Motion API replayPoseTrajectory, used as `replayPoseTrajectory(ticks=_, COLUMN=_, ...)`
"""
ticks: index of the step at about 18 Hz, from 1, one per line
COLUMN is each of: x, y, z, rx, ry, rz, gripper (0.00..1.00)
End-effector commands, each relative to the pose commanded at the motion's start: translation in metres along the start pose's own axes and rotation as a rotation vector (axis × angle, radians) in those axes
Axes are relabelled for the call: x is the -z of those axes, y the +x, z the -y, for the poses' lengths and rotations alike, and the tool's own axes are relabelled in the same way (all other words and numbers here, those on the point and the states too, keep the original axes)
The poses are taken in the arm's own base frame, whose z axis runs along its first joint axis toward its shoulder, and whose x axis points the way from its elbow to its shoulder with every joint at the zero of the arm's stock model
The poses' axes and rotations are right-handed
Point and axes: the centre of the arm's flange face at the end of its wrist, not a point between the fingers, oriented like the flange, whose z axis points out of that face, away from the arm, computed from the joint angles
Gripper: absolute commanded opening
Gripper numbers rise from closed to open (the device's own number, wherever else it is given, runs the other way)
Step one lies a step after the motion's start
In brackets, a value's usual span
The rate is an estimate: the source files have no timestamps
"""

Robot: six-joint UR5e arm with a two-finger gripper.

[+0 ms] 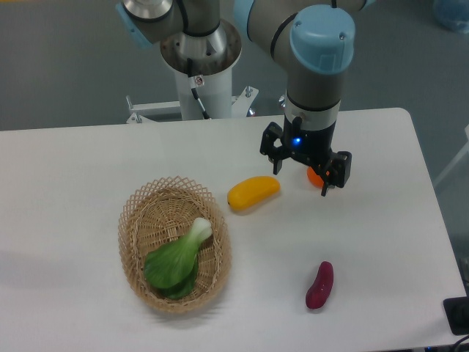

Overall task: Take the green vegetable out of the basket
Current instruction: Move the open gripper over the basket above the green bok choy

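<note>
Nearest to me, toward the right, I see a purple eggplant-like piece [319,285] lying alone on the white surface [73,176], well apart from everything else. To the left of it, the basket [134,220] sits on the surface, an oval of tan wicker with an open-weave rim. Inside it lies the green vegetable [179,258], its dark leaves toward the near end of the basket and its pale stalk pointing up and to the right, close to the far right part of the rim. Farther back, just beyond the basket's right edge but not touching it, a yellow mango-shaped fruit [253,192] rests on its side. Farther still and to the right, my tool [300,179] hangs from the arm [315,66] over the surface, well away from the basket, its two fingers spread apart with nothing between them. A small orange thing [315,176] shows just behind the right finger; I cannot tell what it is, nor whether the finger touches it. At the far edge, the arm's white pedestal [201,73] stands behind the surface.
</note>
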Motion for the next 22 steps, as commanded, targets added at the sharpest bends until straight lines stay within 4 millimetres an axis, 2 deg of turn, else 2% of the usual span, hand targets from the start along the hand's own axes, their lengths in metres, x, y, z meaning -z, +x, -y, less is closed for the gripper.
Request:
replayPoseTrajectory(ticks=4, x=-0.004, y=0.003, z=0.001, rx=0.01, ry=0.004, rz=-0.013, gripper=1.0)
replayPoseTrajectory(ticks=8, x=0.0, y=0.021, z=0.017, rx=-0.01, ry=0.03, rz=-0.023, gripper=1.0)
replayPoseTrajectory(ticks=11, x=-0.001, y=0.03, z=0.02, rx=0.035, ry=0.033, rz=-0.032, gripper=1.0)
replayPoseTrajectory(ticks=16, x=-0.011, y=0.062, z=0.056, rx=0.08, ry=0.043, rz=-0.034, gripper=1.0)
replayPoseTrajectory(ticks=18, x=-0.022, y=0.084, z=0.08, rx=0.071, ry=0.051, rz=-0.035, gripper=1.0)
replayPoseTrajectory(ticks=22, x=-0.054, y=0.123, z=0.108, rx=0.065, ry=0.068, rz=-0.038, gripper=1.0)
